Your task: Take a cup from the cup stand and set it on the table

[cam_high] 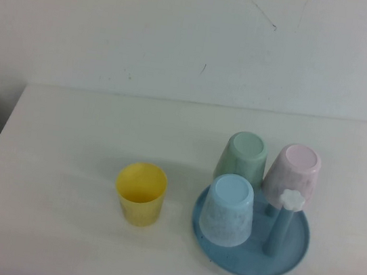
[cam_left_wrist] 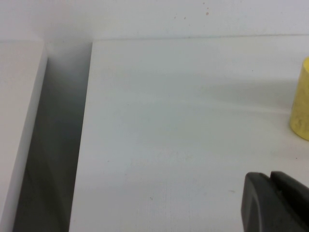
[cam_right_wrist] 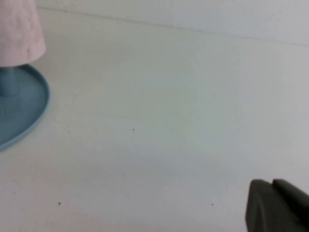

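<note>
The yellow cup (cam_high: 140, 194) stands upright, mouth up, on the white table (cam_high: 64, 162), just left of the blue cup stand (cam_high: 289, 258); its side shows in the left wrist view (cam_left_wrist: 301, 101). One peg with a white flower cap (cam_high: 290, 199) is bare. Neither arm shows in the high view. My left gripper (cam_left_wrist: 269, 178) is shut and empty, low over the table, apart from the yellow cup. My right gripper (cam_right_wrist: 271, 184) is shut and empty over bare table, away from the stand's rim (cam_right_wrist: 34, 116).
A light blue speckled cup (cam_high: 229, 210), a green cup (cam_high: 243, 156) and a pink cup (cam_high: 292, 175) sit upside down on the stand. The pink cup shows in the right wrist view (cam_right_wrist: 19, 34). The table's left edge borders a dark gap (cam_left_wrist: 53, 145).
</note>
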